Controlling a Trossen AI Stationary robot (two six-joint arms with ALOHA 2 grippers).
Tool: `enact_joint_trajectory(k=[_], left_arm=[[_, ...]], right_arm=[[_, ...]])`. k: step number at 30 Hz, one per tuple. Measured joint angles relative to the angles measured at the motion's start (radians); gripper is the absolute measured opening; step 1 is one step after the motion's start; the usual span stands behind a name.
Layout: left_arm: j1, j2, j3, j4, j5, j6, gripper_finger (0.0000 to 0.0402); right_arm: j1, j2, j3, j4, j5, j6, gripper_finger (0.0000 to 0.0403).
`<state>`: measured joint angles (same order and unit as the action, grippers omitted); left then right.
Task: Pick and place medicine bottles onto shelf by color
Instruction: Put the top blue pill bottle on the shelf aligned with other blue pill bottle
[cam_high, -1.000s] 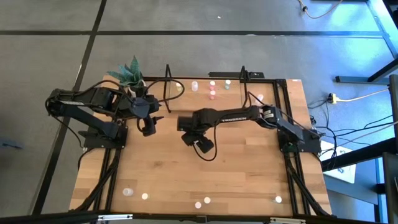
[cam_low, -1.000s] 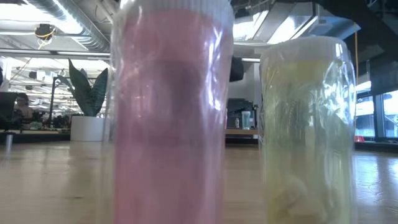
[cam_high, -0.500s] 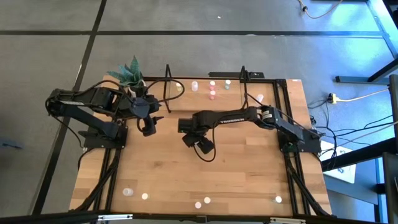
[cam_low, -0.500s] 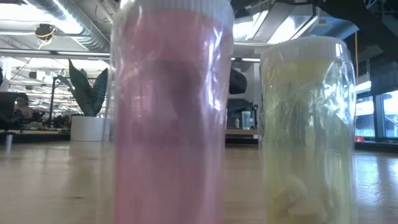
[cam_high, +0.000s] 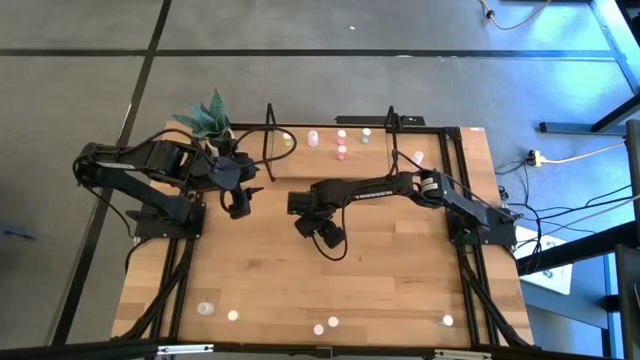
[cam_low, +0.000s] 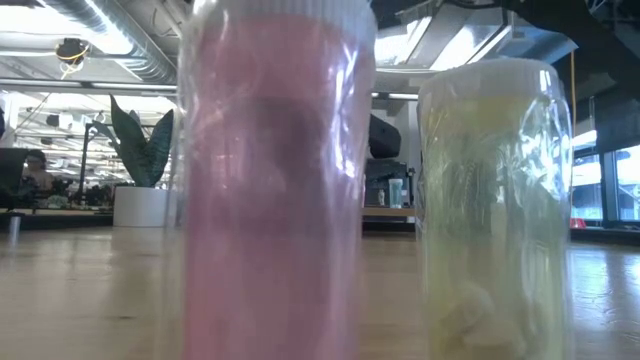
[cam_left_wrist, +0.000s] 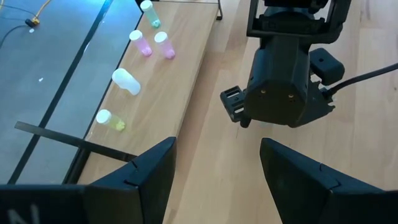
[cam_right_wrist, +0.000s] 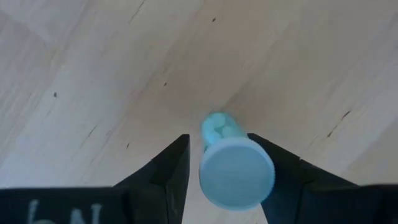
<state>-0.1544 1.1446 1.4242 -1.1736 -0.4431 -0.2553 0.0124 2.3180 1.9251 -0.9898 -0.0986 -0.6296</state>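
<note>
High view: roughly ten bottles (cam_high: 341, 152).

Open-plan office or lab: exposed ceiling ducts (cam_low: 120, 40), desks, a potted plant (cam_low: 140, 165).

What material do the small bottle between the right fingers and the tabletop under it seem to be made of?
The bottle looks like translucent plastic with an opaque pale blue cap, smooth and slightly glossy; greenish contents show through its wall. The tabletop looks like light wood with a matt finish: it shows grain lines and small dark flecks.
</note>
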Motion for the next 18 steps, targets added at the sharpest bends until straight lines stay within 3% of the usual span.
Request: enact_joint_trajectory(k=[18], left_arm=[[0.0,0.0,0.0,0.0,0.0,-0.004,0.0226]], right_arm=[[0.0,0.0,0.0,0.016,0.0,0.076,0.0156]])
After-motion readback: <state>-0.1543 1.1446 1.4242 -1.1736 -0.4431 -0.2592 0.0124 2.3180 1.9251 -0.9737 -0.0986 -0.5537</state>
